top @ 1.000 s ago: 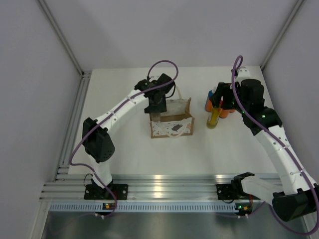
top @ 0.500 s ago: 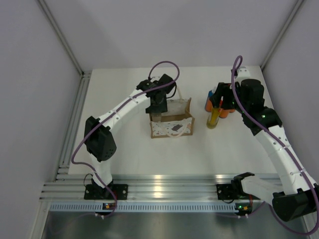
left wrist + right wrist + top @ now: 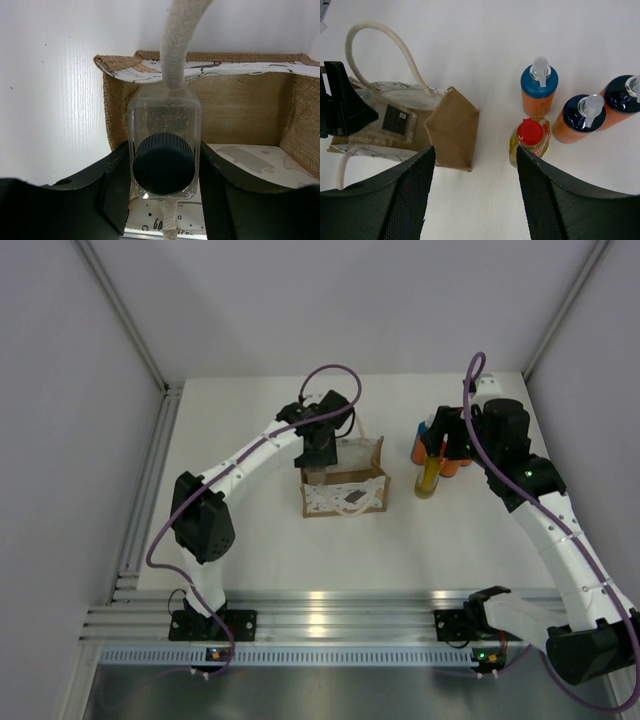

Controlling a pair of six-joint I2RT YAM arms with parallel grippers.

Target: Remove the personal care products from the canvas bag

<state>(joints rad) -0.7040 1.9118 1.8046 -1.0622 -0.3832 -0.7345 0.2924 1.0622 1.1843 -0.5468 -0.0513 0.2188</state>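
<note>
The clear bottle (image 3: pixel 164 125) is pinched inside the bag (image 3: pixel 240 107) by the left gripper (image 3: pixel 165 172), while the right gripper (image 3: pixel 472 165) is held spread above the yellow bottle (image 3: pixel 530 140) and 3 orange bottles (image 3: pixel 539 95) grouped outside.

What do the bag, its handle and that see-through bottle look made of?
The bag: coarse matte woven fabric, likely jute or canvas; open weave shows. The handle: cream twisted rope, probably cotton. The clear bottle: glossy transparent plastic, possibly glass; the bag shows through it. Its cap: dark ribbed plastic.
</note>
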